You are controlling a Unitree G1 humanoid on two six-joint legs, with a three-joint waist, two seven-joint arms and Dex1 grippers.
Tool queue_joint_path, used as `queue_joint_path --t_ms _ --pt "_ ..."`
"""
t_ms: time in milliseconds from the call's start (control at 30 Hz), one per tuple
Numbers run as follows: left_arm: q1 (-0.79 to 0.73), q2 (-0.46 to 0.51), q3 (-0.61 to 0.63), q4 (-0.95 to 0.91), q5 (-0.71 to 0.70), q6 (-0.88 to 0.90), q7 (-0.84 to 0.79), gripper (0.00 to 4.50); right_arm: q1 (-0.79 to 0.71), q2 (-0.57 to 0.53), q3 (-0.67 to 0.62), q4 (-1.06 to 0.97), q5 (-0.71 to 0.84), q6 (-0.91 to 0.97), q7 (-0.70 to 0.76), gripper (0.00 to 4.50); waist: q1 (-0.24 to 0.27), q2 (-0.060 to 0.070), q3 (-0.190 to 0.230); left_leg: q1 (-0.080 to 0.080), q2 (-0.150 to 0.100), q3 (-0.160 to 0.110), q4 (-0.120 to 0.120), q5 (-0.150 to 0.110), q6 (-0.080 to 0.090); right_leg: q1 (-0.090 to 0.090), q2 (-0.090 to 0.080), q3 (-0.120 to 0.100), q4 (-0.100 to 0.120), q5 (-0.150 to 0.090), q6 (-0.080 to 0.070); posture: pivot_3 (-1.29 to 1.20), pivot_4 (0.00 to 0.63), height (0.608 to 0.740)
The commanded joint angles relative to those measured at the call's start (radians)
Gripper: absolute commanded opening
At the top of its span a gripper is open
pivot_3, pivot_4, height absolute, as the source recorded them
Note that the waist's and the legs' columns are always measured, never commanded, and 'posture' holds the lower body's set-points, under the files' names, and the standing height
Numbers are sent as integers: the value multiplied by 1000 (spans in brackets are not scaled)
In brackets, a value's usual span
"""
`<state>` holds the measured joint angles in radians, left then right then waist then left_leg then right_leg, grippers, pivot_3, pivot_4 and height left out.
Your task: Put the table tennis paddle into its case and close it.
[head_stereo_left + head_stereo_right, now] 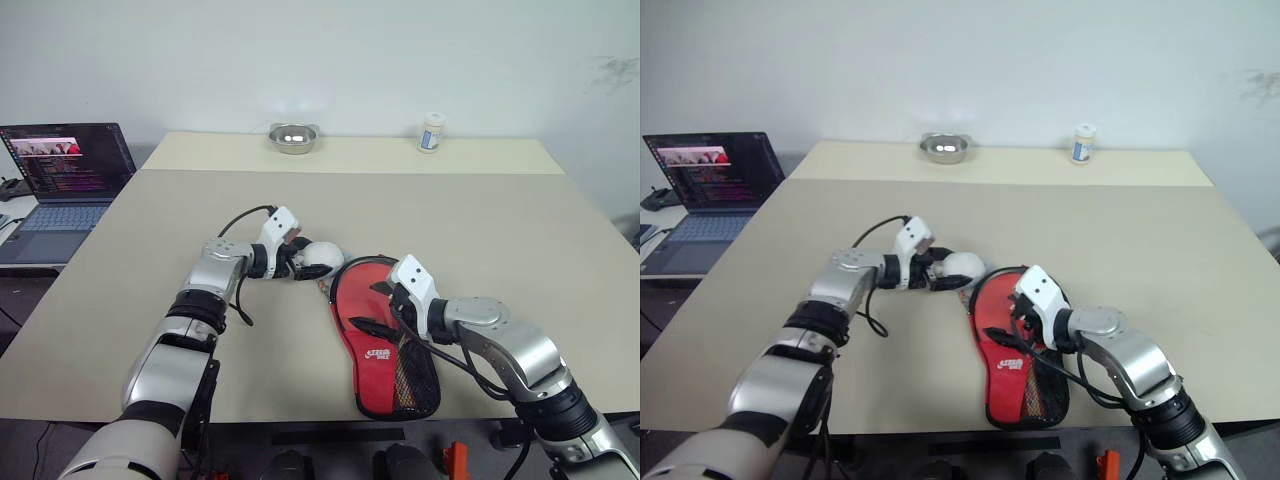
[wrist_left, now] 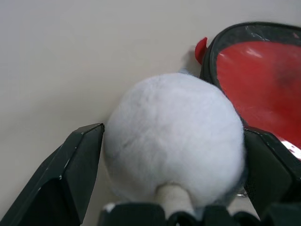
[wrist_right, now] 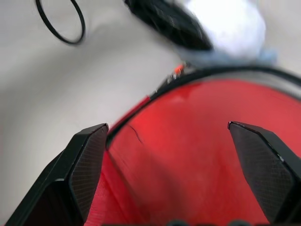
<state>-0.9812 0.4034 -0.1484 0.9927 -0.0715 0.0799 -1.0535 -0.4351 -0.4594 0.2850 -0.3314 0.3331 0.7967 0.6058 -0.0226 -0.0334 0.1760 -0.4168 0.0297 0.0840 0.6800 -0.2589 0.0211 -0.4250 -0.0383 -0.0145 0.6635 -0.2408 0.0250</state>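
Note:
The case [image 1: 385,350] lies flat on the tan table [image 1: 500,230], red side up, its black mesh pocket toward the front edge and its round end toward the middle. A white fluffy ball [image 2: 174,136] rests at the round end's left rim, beside a small red zip tab [image 2: 201,49]. My left gripper [image 1: 305,262] is open, its fingers [image 2: 77,174] standing either side of the ball. My right gripper [image 3: 167,127] is open just above the case's round red part. The table tennis paddle is hidden.
An open laptop [image 1: 65,175] stands on a side table at the left. A metal bowl [image 1: 293,137] and a small white jar [image 1: 432,132] sit on the far table. A black cable [image 1: 240,222] loops from my left wrist.

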Motion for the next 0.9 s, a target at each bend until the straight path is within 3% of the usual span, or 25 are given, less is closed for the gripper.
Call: queue_joint_path --t_ms 33,133,367,467,633,900 --pt "-32 -11 8 43 24 -43 -1 4466 -11 5 -26 -20 -25 -2 -32 4500 -1 0 0 0 0 0 0 0 0 0 0 0 0 0 0 0 150 740" --pt "-36 -20 18 58 25 -51 -6 3888 -2 7 -11 9 -52 -5 -50 4500 -2 0 0 0 0 0 0 0 0 0 0 0 0 0 0 0 150 740" --pt "-60 -29 45 55 31 -24 44 1642 42 7 37 85 -104 -10 -46 4500 -3 -1 -1 0 0 0 0 0 0 0 0 1 0 0 0 0 150 740" --pt "-88 -37 51 64 42 -15 93 970 53 1 50 100 -112 -12 -33 4500 -3 -2 -1 1 0 -1 0 0 0 1 0 0 0 0 0 0 150 740" --pt "-165 -58 -41 156 196 -150 291 810 76 -5 87 131 -136 -23 -16 4500 -3 -4 -2 1 0 -1 0 0 0 2 0 0 0 0 0 0 150 740" --pt "-306 -197 -85 327 327 -211 555 810 91 -10 141 129 -148 -14 32 4500 -5 -7 -5 3 0 -1 0 0 0 3 0 -1 0 0 0 0 150 740"
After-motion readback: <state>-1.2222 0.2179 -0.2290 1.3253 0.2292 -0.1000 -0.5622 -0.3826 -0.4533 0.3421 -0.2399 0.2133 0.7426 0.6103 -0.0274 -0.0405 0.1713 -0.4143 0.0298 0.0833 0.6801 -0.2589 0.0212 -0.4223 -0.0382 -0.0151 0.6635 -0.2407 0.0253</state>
